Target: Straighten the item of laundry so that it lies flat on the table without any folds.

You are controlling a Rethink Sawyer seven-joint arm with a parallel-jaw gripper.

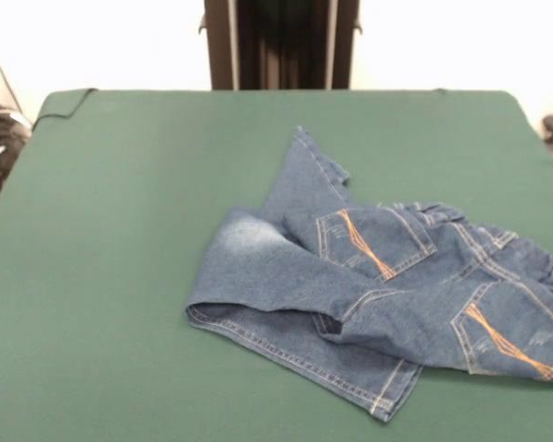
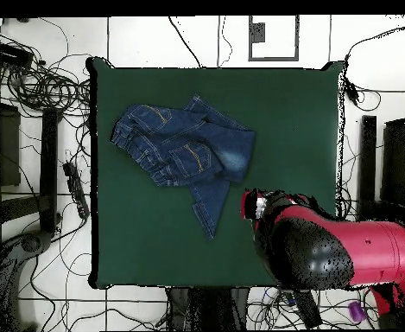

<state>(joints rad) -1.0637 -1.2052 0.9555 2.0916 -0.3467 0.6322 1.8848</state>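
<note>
Honestly, quick rundown of the scene:

Open room: loads of bare green on the table (image 1: 101,276) — in the front view the whole left third and the strip along the far edge are free cloth.
Edges: jeans (image 1: 387,285) crowd the right side in the front view, waist end running out of the picture at the right; near cuff lies close to the front edge.
Location: overhead view puts the jeans (image 2: 184,147) on the upper-left part of the table (image 2: 300,112), waist toward the left edge but inside it.
Lay: crumpled, not flat — one leg folded across the other, a fold bulging up in the middle, the other leg poking out toward the far side in the front view.
Look: blue denim, faded whitish patch on the folded leg, tan stitching on both back pockets, hemmed cuffs.
Arm: red and black arm (image 2: 326,246) over the lower-right of the table in the overhead view, its end just beside the lone cuff, apart from it.
Claw: gripper (image 2: 254,204) seen only from above, can't tell if open or closed.
Surface: dark green felt-like cloth, smooth.
Room: pale tiled floor, tangles of cables (image 2: 41,82) around the table, dark stands at the sides.
</note>
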